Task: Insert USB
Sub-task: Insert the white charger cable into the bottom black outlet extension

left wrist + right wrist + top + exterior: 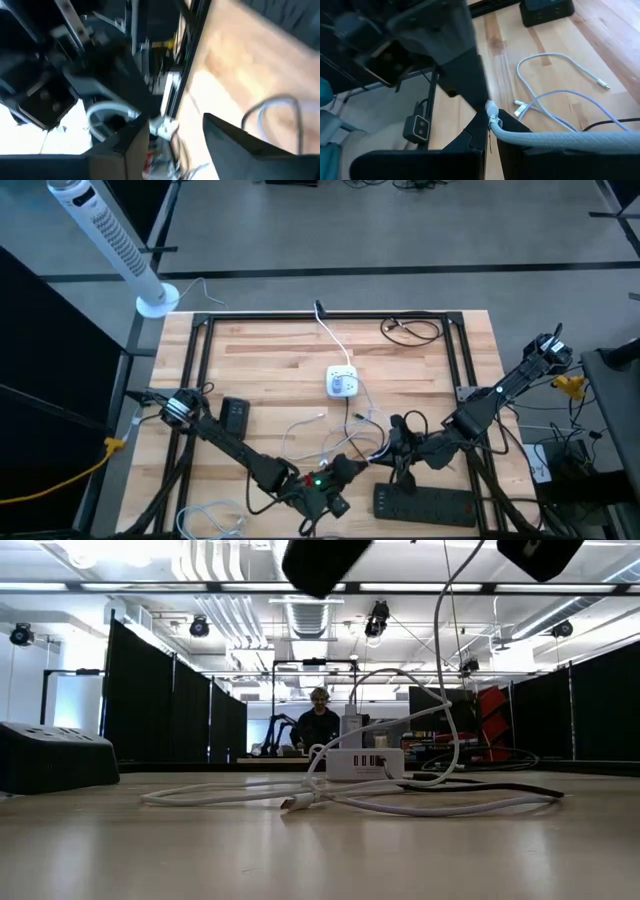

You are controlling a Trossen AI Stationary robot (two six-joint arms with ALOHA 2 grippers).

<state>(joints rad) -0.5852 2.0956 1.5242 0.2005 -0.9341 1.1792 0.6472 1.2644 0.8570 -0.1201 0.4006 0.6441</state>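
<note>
A white USB charger hub [342, 383] [365, 762] stands mid-table, its ports facing the near edge. My right gripper [385, 448] [489, 135] hovers above the near middle of the table, shut on a white braided cable [560, 140]. The cable's plug [491, 107] sticks out past the fingertips. My left gripper [352, 466] [175, 145] faces it, open, with the plug [162, 127] between its two fingers, next to one of them. In the low view the cable [455, 660] hangs down from above the table. My right gripper pinches the white braided cable just behind its plug [495, 126] between its two fingers, with the plug poking out beyond the tips. The held end is lifted clear of the table and the rest trails off slack to the side. My left gripper has one finger [470, 85] close against the plug's tip; I cannot tell whether it touches.
Loose white cables [320, 435] lie between the hub and the grippers. A black power strip [425, 502] sits at the near edge and a black box [235, 415] at the left. A black cord [410, 330] lies far right. A person [318, 720] sits beyond the table.
</note>
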